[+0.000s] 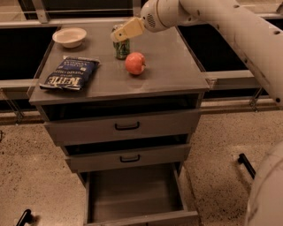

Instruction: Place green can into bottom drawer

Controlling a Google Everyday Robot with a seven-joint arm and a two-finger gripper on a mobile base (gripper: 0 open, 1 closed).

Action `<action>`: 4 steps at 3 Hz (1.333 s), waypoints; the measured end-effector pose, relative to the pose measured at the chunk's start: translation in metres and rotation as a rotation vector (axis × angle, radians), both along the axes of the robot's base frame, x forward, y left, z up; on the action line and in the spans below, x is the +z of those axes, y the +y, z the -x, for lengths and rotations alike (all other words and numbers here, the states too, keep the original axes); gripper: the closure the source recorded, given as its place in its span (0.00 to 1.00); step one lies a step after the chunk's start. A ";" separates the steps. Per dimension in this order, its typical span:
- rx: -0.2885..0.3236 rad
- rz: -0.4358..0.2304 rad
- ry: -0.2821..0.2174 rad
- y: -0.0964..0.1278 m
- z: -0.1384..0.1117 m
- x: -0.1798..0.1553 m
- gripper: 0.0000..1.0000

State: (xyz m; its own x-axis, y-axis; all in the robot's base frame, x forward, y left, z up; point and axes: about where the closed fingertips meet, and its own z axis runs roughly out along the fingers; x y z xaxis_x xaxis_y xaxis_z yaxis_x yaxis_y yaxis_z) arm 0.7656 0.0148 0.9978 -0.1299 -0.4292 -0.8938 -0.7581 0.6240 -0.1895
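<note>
While the beige gripper (125, 31) hangs at the rim of the small green aluminium can (122, 48) on the grey cabinet top (172, 66), an off-centre push could topple it. I cannot tell the gripper's width.

My arm (239, 31) is thick, smooth and off-white, with a rounded wrist housing (160, 13) bearing a small dark marking. My hand (117, 35), pale yellowish and blocky, is above the desk's (177, 66) far edge.

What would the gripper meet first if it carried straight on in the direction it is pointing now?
Most likely the green can: the gripper sits right at its top, pointing down-left over the cabinet top, though depth is hard to judge.
</note>
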 end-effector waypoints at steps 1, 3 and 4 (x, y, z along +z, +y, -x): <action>0.013 -0.067 -0.026 0.009 -0.010 0.000 0.00; -0.093 -0.229 -0.048 0.028 -0.066 -0.017 0.00; -0.149 -0.276 -0.044 0.037 -0.089 -0.023 0.00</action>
